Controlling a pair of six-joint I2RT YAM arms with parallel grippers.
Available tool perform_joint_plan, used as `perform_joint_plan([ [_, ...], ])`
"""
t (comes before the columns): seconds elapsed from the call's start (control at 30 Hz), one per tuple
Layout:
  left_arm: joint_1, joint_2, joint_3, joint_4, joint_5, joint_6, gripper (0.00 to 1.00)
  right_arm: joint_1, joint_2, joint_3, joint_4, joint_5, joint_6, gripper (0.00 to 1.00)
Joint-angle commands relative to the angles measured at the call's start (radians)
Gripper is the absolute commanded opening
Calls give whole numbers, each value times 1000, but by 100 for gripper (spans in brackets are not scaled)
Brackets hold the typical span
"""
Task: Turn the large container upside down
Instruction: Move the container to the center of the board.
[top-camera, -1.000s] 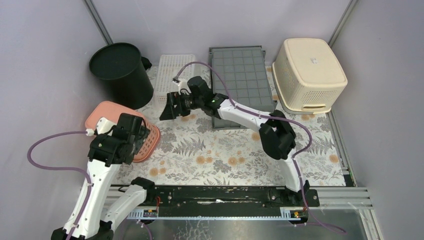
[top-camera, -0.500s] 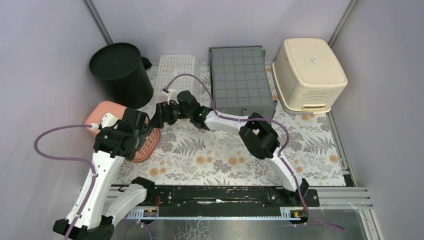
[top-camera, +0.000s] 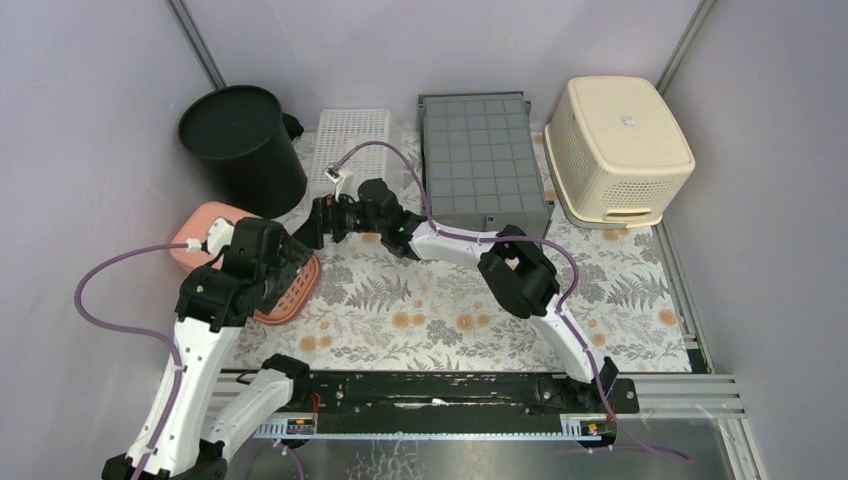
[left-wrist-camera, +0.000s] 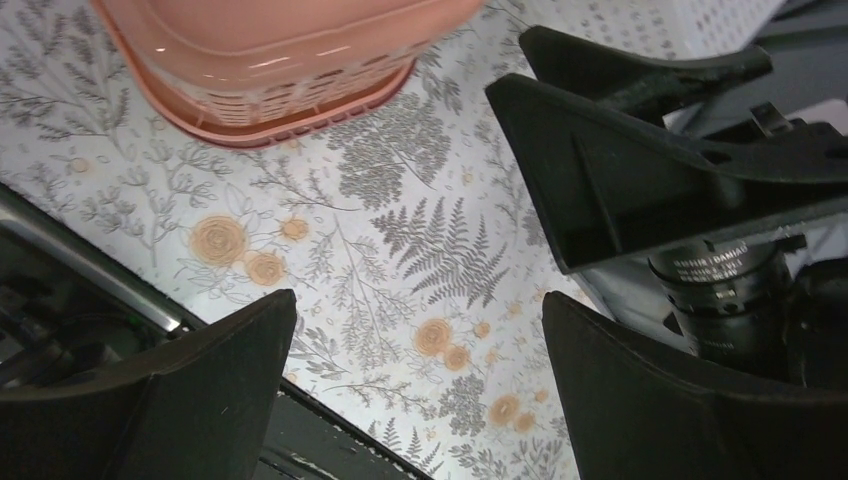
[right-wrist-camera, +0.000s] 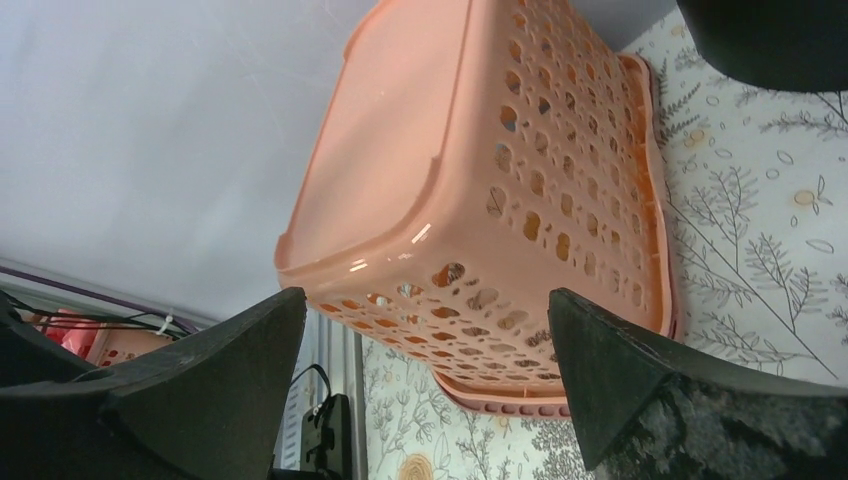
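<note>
A pink basket (top-camera: 205, 222) is seen resting base-up on a floral mat (top-camera: 450, 300), rim down. The left gripper (left-wrist-camera: 415, 310) is held above the basket's near right edge, fingers spread wide, nothing grasped. The right gripper (right-wrist-camera: 428, 300) is aimed at the basket's right side, close by, likewise spread and empty. A black bin (top-camera: 243, 140) is stood just behind the basket.

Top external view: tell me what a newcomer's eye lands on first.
The pink basket, base up at the left, dominates; the open right claw faces its side, and the open left claw hovers over the mat beside it. Along the back stand a black bin, grey crate and cream basket.
</note>
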Motion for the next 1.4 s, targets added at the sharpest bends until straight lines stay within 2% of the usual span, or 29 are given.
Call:
perform_joint_plan([
  [0.0,8,-37,19,109,72,74,100,11,-34,77,64,22,-14,98],
  [0.17,8,-64,36,140,111,105,100,38,2,203,-137,89,-140,98],
  [0.47,8,-126,48,219,194,162,100,64,114,407,-366,121,-228,97],
  [0.7,8,-130,61,225,208,162,100,76,132,423,-472,208,-325,94],
  [0.8,8,-133,57,232,211,162,100,77,129,423,-522,250,-352,87],
  [0.93,8,-134,43,243,221,160,100,77,82,344,-529,313,-369,76],
  [1.13,9,-136,28,261,233,159,100,77,-41,143,-492,366,-332,52],
  [1.23,8,-135,21,265,240,159,100,79,-110,30,-466,388,-295,47],
  [1.37,7,-138,7,276,245,161,100,79,-187,-105,-406,379,-240,47],
])
